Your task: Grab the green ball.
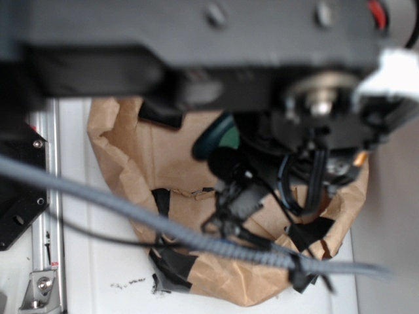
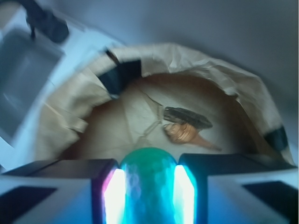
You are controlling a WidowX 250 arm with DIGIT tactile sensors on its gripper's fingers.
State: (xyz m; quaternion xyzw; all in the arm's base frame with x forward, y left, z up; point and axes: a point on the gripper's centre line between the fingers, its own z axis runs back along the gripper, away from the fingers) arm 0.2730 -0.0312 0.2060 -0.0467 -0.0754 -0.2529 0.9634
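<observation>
- Between the two fingers at the near edge of the wrist view sits the green ball [image 2: 148, 179], its dimpled surface pressed by a pad on each side.
- The gripper [image 2: 148, 191] is clamped on the ball, held above the brown paper bag [image 2: 70, 98].
- Farther in, on the bag's floor, lie a dark elongated object [image 2: 187, 116] and a tan cone-shaped piece [image 2: 184, 133] just beside it.
- Black tape patches [image 2: 120, 74] mark the bag's rim.
- Seen from the exterior view, the arm [image 1: 196, 46] blurs over the bag [image 1: 131, 150] and a grey cable [image 1: 163, 229] crosses it.
</observation>
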